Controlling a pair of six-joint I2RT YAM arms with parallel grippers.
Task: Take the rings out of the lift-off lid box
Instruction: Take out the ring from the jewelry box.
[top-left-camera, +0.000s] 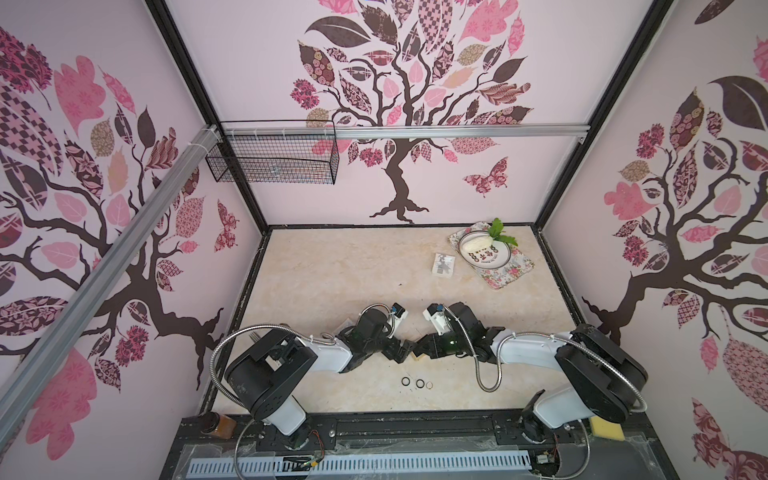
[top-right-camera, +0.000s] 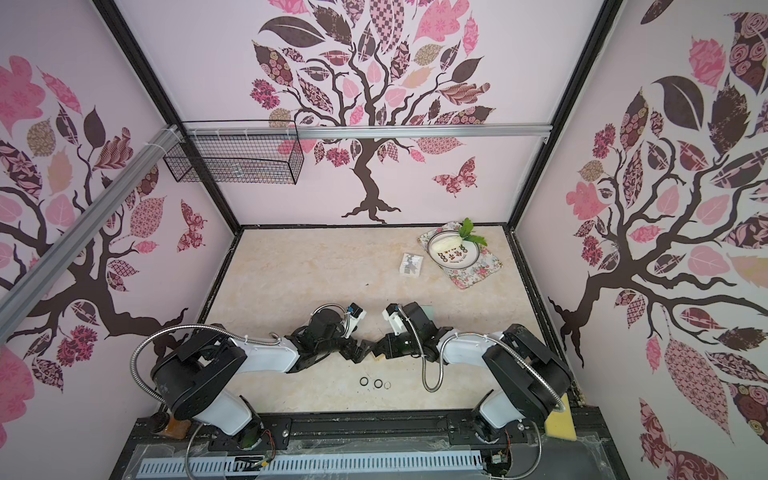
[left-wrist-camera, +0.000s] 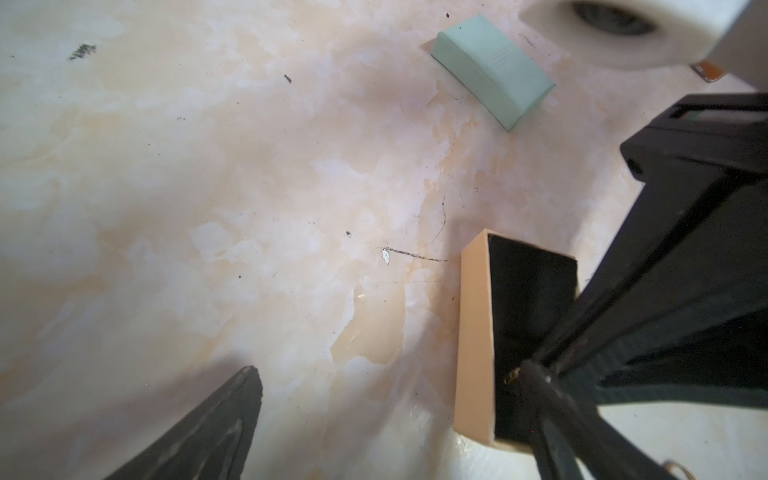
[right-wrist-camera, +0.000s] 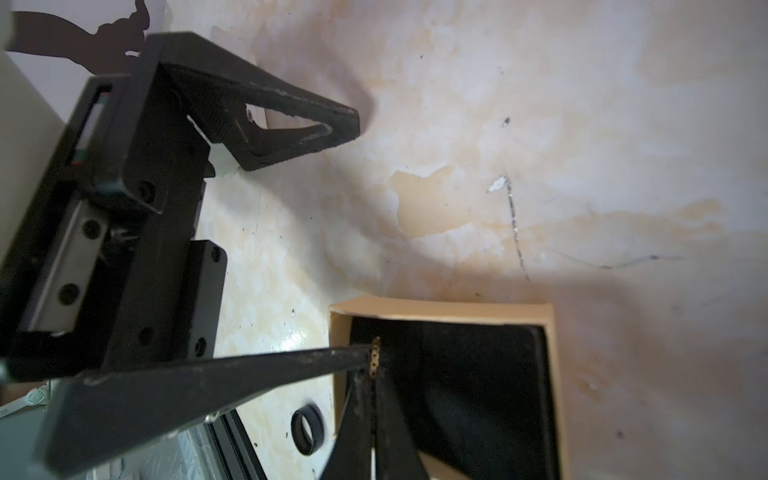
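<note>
Where the marbled table (top-left-camera: 332, 282) runs nearest the arm bases, three rings lie loose in a short row, well apart from both tools: two black rings (top-left-camera: 405, 381) and, at the row's right end, a pale gold ring (top-left-camera: 429, 385), seen in both top views. Just beyond them the two grippers meet tip to tip over the tan box (right-wrist-camera: 440, 306), which stands open and is lined in black. The right gripper (right-wrist-camera: 375, 374) is clenched, and pinched edge-on at its very tip is a thin textured gold ring (right-wrist-camera: 375, 353), held over the lining just inside the box's rim. The left gripper (left-wrist-camera: 390, 370) is spread wide and grips nothing. One finger (left-wrist-camera: 216, 415) hangs over bare table beside the box, while the other reaches across the box wall to end right beside the held ring; whether they touch cannot be told. The lining is too dark to show any rings lying inside. Farther out the mint-green lid (left-wrist-camera: 492, 68) lies on the table, apart from the tan box. Farthest, toward the right, are a small printed card (top-left-camera: 444, 264) and a plate (top-left-camera: 490, 262) on a floral mat (top-left-camera: 505, 276).
</note>
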